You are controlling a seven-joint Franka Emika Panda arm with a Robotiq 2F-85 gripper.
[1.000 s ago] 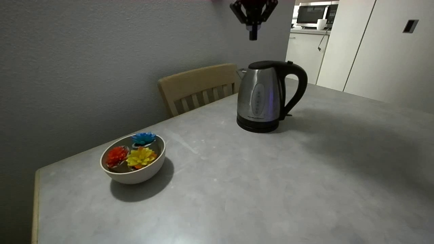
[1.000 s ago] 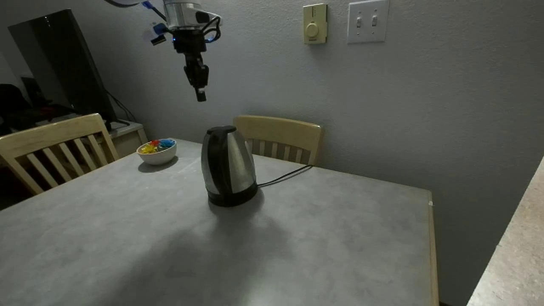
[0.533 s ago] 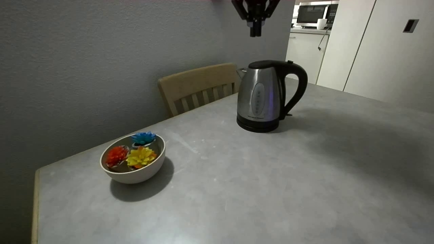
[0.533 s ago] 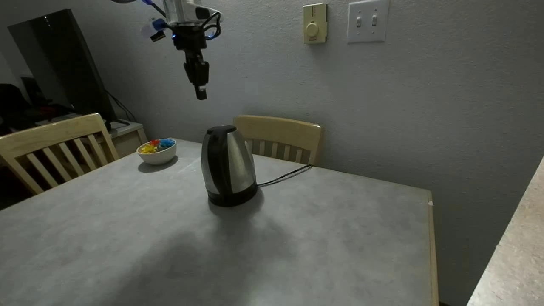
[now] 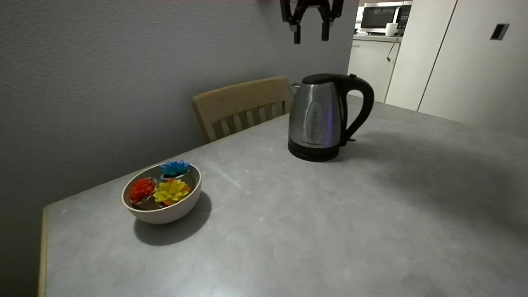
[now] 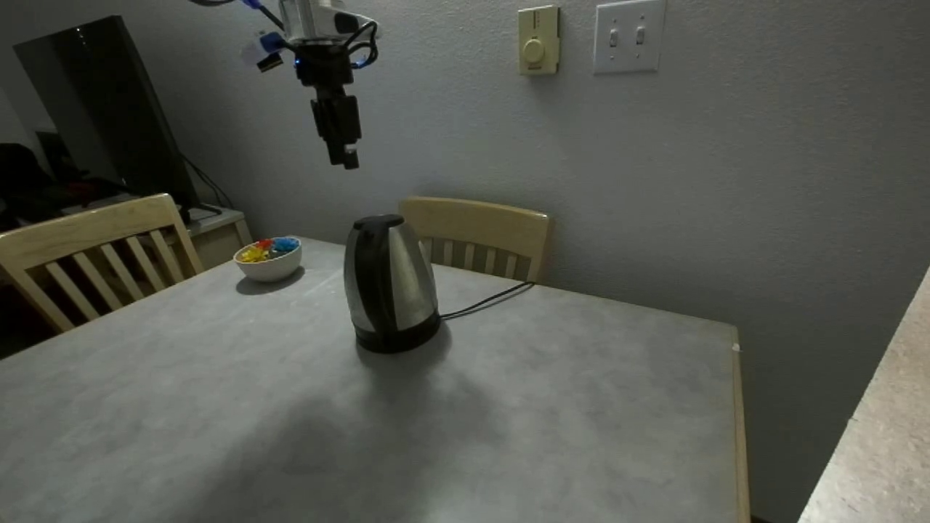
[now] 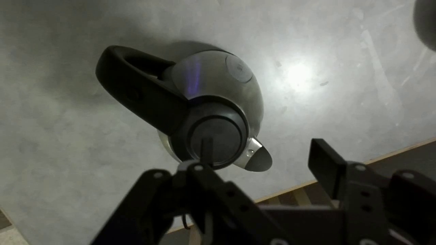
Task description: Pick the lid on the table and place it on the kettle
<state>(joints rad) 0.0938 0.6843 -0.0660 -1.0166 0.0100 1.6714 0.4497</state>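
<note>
Dim overall: wall point(image 6: 726, 189) murky grey in both exterior views, brighter round microwave point(image 5: 377, 17). Wide soft shadow across table point(image 6: 596, 392). Wrist view: hard glare spot beside kettle point(image 7: 221, 85), violet reflection on its steel, gripper point(image 7: 263, 146) near-black, soft-focus.

"What did the table point(image 5: 288, 231) carry?"

"I noted a steel kettle point(image 5: 319, 117), upright, and a white bowl point(image 5: 177, 213), well apart."

"And the surface?"

"It was light grey, streaked pale between them; a black cord point(image 6: 482, 303) ran from kettle to edge."
</note>
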